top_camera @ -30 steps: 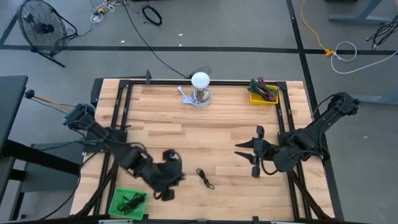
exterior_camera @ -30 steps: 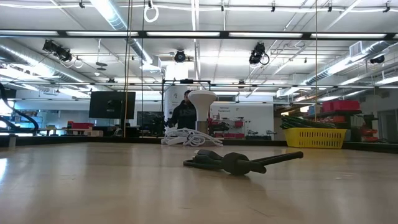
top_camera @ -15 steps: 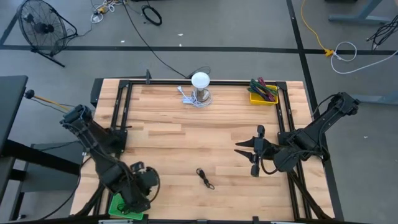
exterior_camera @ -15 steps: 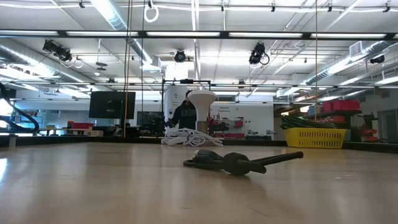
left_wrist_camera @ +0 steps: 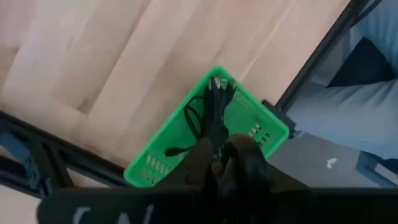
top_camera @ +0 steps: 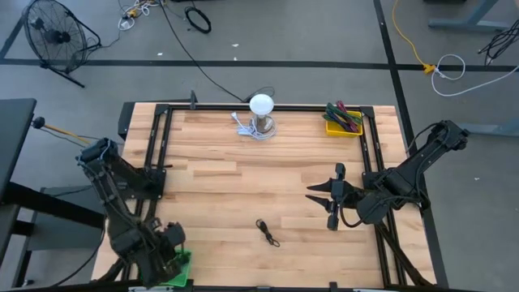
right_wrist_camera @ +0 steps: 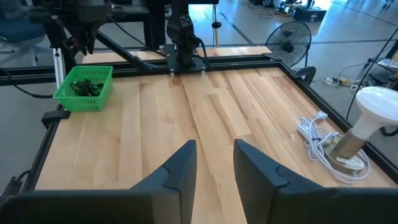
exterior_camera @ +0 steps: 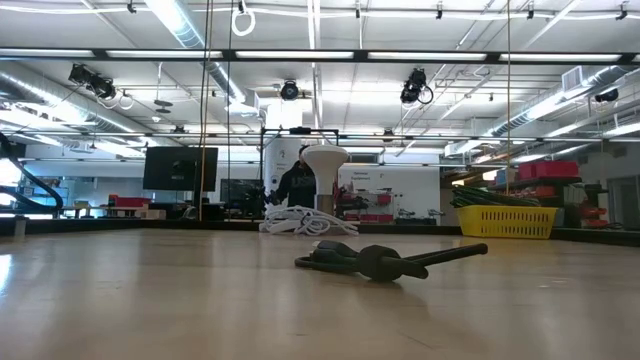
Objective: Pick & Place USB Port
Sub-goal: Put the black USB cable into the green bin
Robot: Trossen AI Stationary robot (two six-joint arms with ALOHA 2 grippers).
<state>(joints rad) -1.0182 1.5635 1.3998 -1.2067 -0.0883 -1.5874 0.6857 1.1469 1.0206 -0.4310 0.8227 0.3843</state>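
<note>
A green basket [left_wrist_camera: 264,121] with black cables in it stands at the table's near left corner [top_camera: 182,261]. My left gripper [left_wrist_camera: 221,154] hangs above it [top_camera: 162,250], shut on a black USB cable [left_wrist_camera: 216,112]. Another black USB cable [top_camera: 268,233] lies loose on the wood near the front middle, also seen in the low view [exterior_camera: 372,260]. My right gripper [top_camera: 331,199] waits open above the table's right half, its fingers [right_wrist_camera: 180,171] apart with nothing between them. My left gripper pinches the black cable at one end [left_wrist_camera: 216,142] between its two fingers, which come from above and point down. The cable hangs below the fingers over the basket, its plug end [left_wrist_camera: 217,84] lowest. Whether that end touches the basket's floor, I cannot tell.
A white lamp [top_camera: 262,112] with a white power strip [right_wrist_camera: 314,132] stands at the far middle. A yellow tray [top_camera: 343,122] of coloured things sits at the far right. Black frame rails [top_camera: 162,154] run along the table's sides. Bare wood lies between the arms.
My left gripper has swung from the table's front middle toward the near left corner, has tipped to point downward and rolled about, and now hangs over the green basket with the cable still in it. The loose cable on the table has not moved.
</note>
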